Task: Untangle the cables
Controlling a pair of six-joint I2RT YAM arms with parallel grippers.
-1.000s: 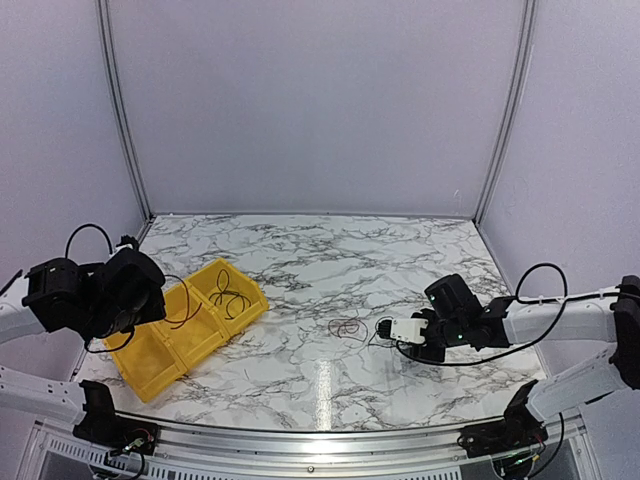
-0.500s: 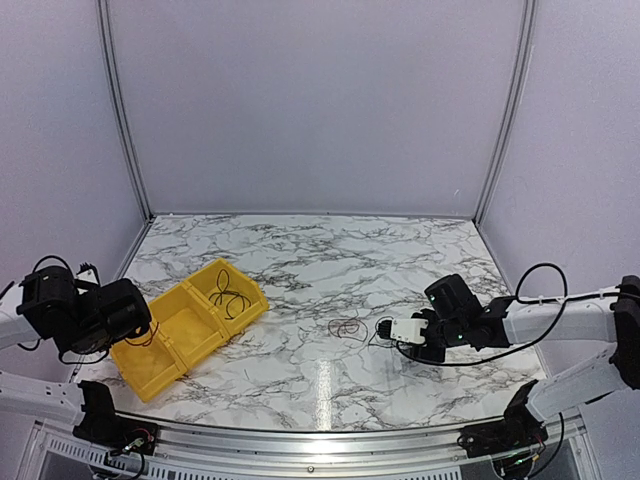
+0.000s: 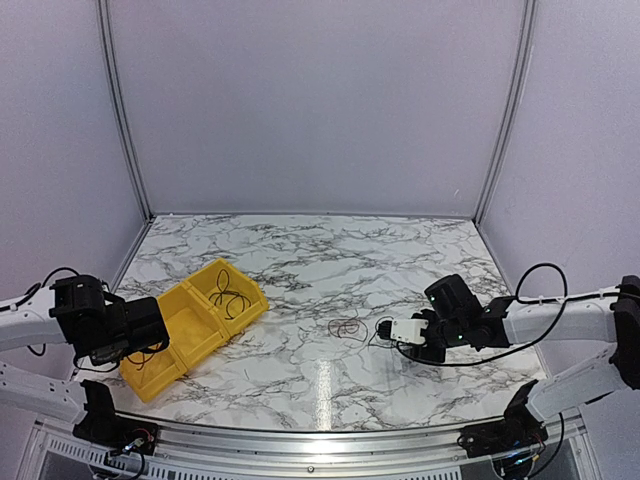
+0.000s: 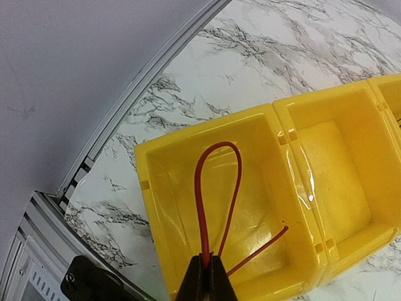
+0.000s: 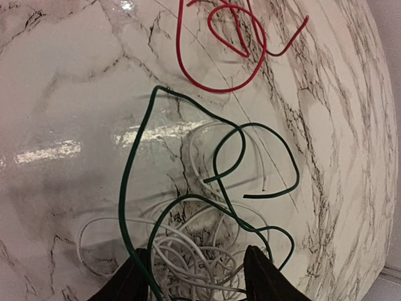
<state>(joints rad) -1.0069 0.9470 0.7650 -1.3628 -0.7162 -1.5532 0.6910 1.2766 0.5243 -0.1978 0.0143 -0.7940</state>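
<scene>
A thin red wire loop (image 4: 200, 188) is held pinched between the closed fingers of the left gripper (image 4: 206, 258), as caught by the left wrist camera. The loop is hung into the nearest compartment of a yellow plastic bin (image 4: 276, 119), which is set at the left of a white marble-patterned table (image 3: 330, 255). From the overhead camera the left gripper (image 3: 150, 335) is seen low over that near end of the yellow plastic bin (image 3: 195, 318), but the grip and the red strand are too small to be made out there. Only that overhead view takes in the bin's far compartment, where dark thin cables (image 3: 232, 292) are coiled. At the right of the table, the right gripper (image 3: 395, 330) is pointed left at a small dark tangle that cannot be resolved from above. The right wrist camera supplies the detail. The fingers of the right gripper (image 5: 195, 251) are spread apart, nothing clamped. They are set to either side of a knot of pale grey-white wires (image 5: 182, 248) lying on the marble. A dark green wire (image 5: 125, 182) is looped through and beyond the knot, and a second red wire (image 5: 219, 91) is curled farther out, apart from the pale knot.
</scene>
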